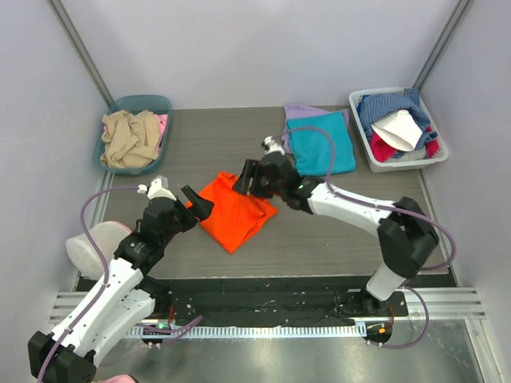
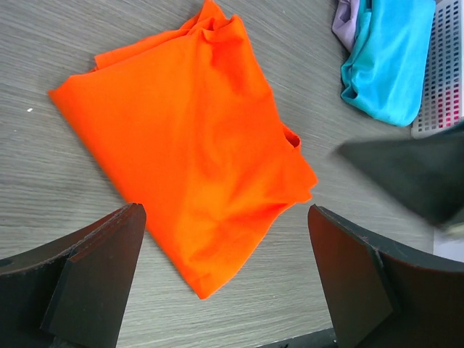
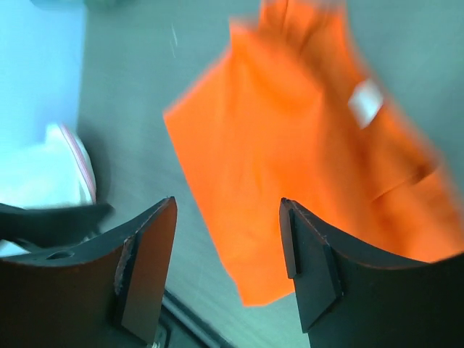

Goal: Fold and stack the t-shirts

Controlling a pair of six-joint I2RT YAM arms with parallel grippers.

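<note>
The orange t-shirt (image 1: 235,214) lies folded into a rough flat square in the middle of the table, also seen in the left wrist view (image 2: 196,138) and the right wrist view (image 3: 304,159). My left gripper (image 1: 198,206) hovers at its left corner, jaws wide open and empty (image 2: 225,217). My right gripper (image 1: 243,182) hangs over the shirt's far corner, open with nothing between its fingers (image 3: 228,206). The teal t-shirt (image 1: 323,144) lies folded at the back right on top of the lavender t-shirt (image 1: 302,112); both show again in the left wrist view, teal (image 2: 388,58) and lavender (image 2: 346,22).
A teal bin (image 1: 152,102) with beige and pink clothes stands at the back left. A white basket (image 1: 359,100) with blue, red and white clothes stands at the back right. A pale round object (image 1: 86,251) sits off the table's left edge.
</note>
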